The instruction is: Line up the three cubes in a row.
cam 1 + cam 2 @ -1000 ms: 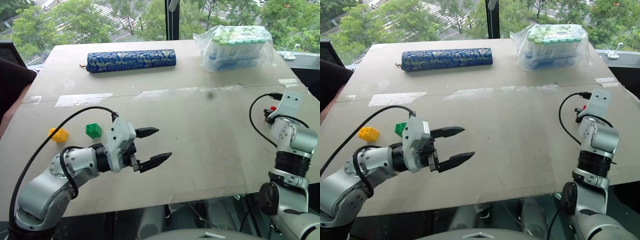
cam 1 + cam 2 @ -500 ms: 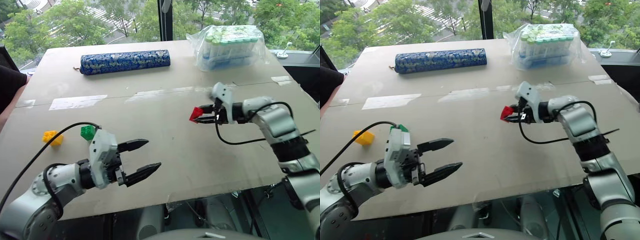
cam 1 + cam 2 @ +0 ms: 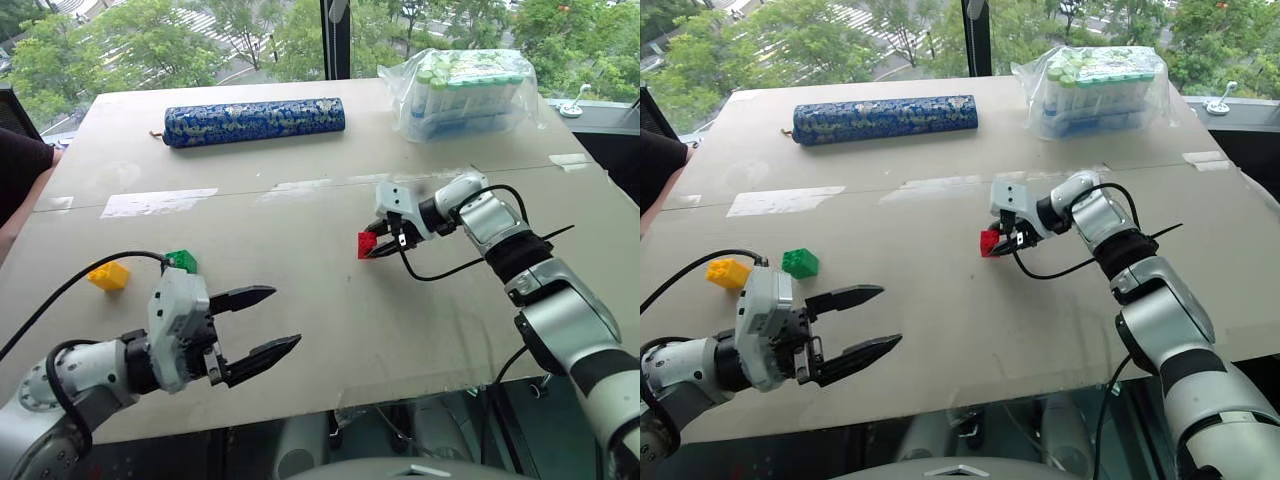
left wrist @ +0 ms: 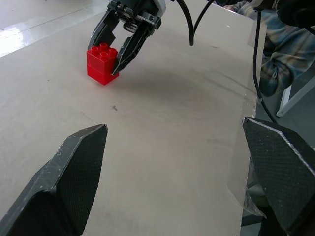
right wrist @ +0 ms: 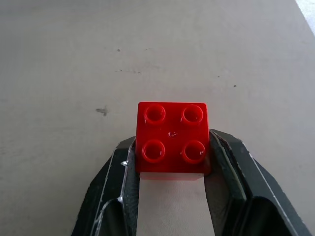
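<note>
Red cube [image 3: 367,245] sits clenched in the right gripper [image 3: 375,246] mid-table, to be released there, left gripper [image 3: 262,325] gaping empty.

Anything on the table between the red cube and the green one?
Nothing: bare tabletop separates the red cube, held by the right gripper, from the green cube, in the right eye view.

blue roll [image 3: 259,121] | bagged tubes [image 3: 470,92] | both on table [image 3: 330,330] far edge
</note>
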Tool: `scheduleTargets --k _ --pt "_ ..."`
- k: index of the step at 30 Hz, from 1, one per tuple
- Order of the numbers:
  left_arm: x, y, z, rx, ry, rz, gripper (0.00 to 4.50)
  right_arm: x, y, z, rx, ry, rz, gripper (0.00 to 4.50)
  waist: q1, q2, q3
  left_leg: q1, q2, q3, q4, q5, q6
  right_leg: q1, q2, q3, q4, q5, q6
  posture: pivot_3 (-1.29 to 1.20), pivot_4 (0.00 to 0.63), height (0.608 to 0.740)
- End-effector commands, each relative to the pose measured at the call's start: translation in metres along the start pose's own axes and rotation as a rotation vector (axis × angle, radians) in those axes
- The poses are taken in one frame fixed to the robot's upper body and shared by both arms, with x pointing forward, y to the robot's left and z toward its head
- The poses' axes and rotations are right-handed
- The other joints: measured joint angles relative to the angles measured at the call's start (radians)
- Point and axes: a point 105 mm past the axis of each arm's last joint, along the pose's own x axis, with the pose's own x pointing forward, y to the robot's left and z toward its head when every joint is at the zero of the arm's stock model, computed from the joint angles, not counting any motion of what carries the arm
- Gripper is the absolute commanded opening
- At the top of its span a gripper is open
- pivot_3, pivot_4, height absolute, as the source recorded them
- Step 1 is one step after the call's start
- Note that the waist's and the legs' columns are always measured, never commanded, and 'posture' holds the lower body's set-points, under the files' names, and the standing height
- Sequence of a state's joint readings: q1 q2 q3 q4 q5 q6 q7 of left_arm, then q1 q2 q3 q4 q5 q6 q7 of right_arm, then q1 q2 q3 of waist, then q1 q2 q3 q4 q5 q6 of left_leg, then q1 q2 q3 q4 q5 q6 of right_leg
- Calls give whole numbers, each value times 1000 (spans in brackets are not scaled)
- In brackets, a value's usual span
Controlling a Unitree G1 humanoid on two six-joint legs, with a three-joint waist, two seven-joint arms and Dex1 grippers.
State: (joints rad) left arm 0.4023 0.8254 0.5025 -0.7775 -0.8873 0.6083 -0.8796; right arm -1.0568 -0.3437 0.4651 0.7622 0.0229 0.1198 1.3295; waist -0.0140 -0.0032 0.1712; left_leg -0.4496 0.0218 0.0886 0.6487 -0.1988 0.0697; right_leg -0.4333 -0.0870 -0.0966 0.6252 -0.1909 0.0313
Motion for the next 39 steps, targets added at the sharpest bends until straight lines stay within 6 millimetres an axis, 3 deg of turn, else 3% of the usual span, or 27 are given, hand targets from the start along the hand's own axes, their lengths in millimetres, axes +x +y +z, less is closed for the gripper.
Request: scheduleTargets --k 1,7,13,14,19,25,30,34,36,39 --pt "-3 -2 8 55 -4 -4 4500 -6 -7 15 -72 -17 -11 1291 0 0 0 0 0 0 0 0 0 0 0 0 0 0 0 0 150 740" --pt "-3 -2 7 55 -1 3 4500 -2 -7 13 -87 -13 1 1291 -1 0 0 0 0 1 0 0 0 0 0 1 0 0 -1 0 150 740" --pt "-4 0 7 54 6 21 4500 1 -4 12 -83 -22 34 4257 -1 0 0 0 0 1 -1 0 -1 -1 0 1 0 2 -3 0 150 740" --pt "-4 0 6 53 8 25 4500 1 -4 13 -86 -28 33 4440 -1 0 0 0 0 1 -1 0 -1 -1 0 1 0 2 -3 0 150 740" --pt "-10 6 2 26 10 82 4500 -5 -5 18 -111 -70 8 4440 -2 0 0 0 0 1 -1 0 -1 -1 0 1 0 2 -3 0 150 740" --pt "-30 45 -15 -59 -41 410 4500 -33 2 36 -109 -227 -92 4440 3 -1 0 0 0 1 -1 0 -1 -1 -1 1 0 2 -3 0 150 740" --pt "-37 65 -23 -68 -43 584 4500 -45 28 50 -70 -386 -150 4440 4 -1 -1 0 0 0 -1 0 -1 0 -7 2 0 2 -3 0 150 740" --pt "-53 104 -23 -86 -70 938 4500 -67 66 79 -32 -639 -141 4440 7 -1 -1 0 1 -1 -1 -3 3 -1 -7 1 1 3 -4 0 150 740" --pt "-58 118 -30 -120 -50 1110 4500 -79 87 83 -64 -689 -146 4440 20 -2 -1 0 1 -4 -1 -3 3 1 -7 -1 1 3 -4 0 150 740" --pt "-57 130 -36 -139 -2 1198 4500 -89 99 84 -105 -706 -180 4440 27 -4 -2 0 1 -4 0 -3 3 2 -6 -1 1 3 -4 0 150 740"
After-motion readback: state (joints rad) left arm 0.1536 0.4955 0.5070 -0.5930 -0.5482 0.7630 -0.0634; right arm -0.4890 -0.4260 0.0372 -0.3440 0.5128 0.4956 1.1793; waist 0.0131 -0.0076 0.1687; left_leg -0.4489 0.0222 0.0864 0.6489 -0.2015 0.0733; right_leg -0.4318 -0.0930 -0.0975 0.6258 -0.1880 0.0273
